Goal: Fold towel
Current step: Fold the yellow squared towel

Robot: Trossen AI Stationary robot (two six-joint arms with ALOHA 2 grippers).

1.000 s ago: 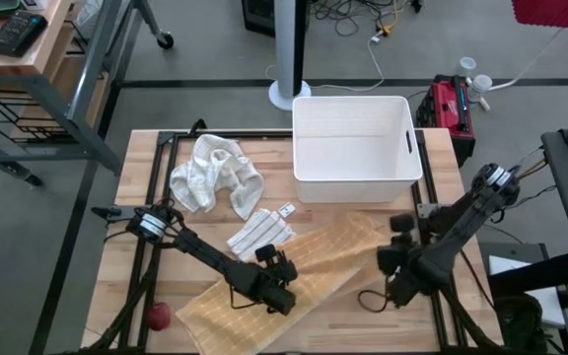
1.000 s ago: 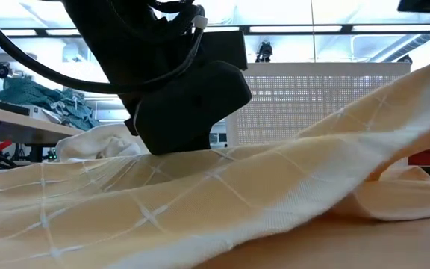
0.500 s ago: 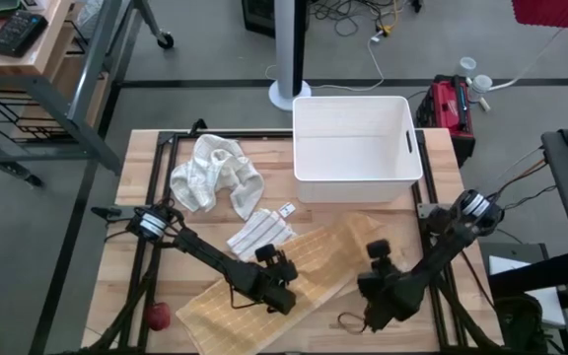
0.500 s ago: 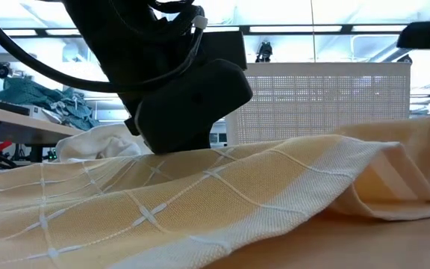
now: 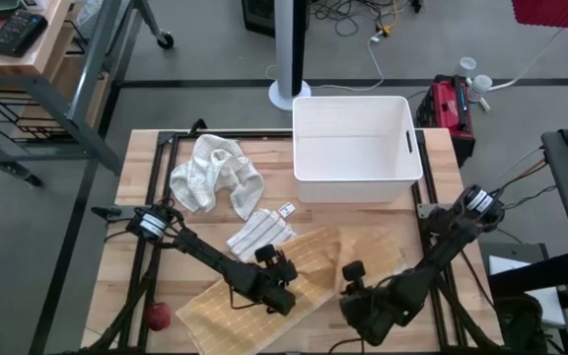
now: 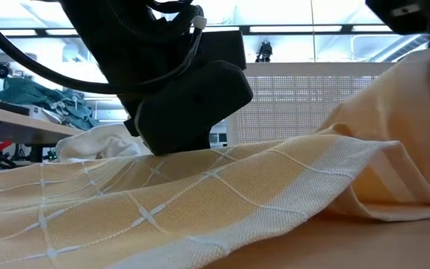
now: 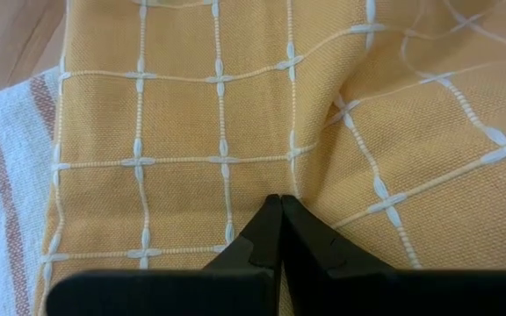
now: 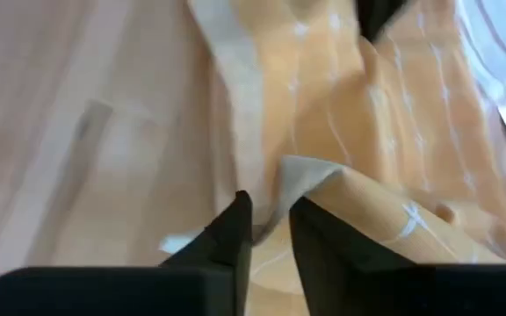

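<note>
A yellow towel [image 5: 227,299] with a white grid lies slantwise across the near half of the table. My left gripper [image 5: 282,294] stands on the towel's middle with its fingers shut [image 7: 280,204]. My right gripper [image 5: 345,296] is just to its right, opening at the towel's right end, which rises off the table in the low view [image 6: 394,104]. The rest of the towel [image 6: 163,202] lies flat on the wood. My left gripper presses its shut fingertips [image 7: 271,230] onto the top of the towel near its middle [image 7: 262,167], slanting down from the table's left. The cloth there lies flat on the table. My right gripper is letting go of a white-edged corner [image 8: 299,175] of the towel's right end, its two fingers parting, slanting down from the right. That end is lifted and slack, bent back over the part lying on the table.
A white bin [image 5: 402,177] stands at the far right. A crumpled white towel [image 5: 215,173] and a folded striped cloth [image 5: 259,235] lie on the far side of the yellow towel. A red object [image 5: 158,316] sits at the near left edge. Bare wood [image 8: 86,158] lies beside the towel.
My right gripper has gone toward the table's left and near edges and tipped more steeply down, carrying the towel's right end with it. That end now bends back over the rest of the towel, which has stayed flat under my left gripper.
</note>
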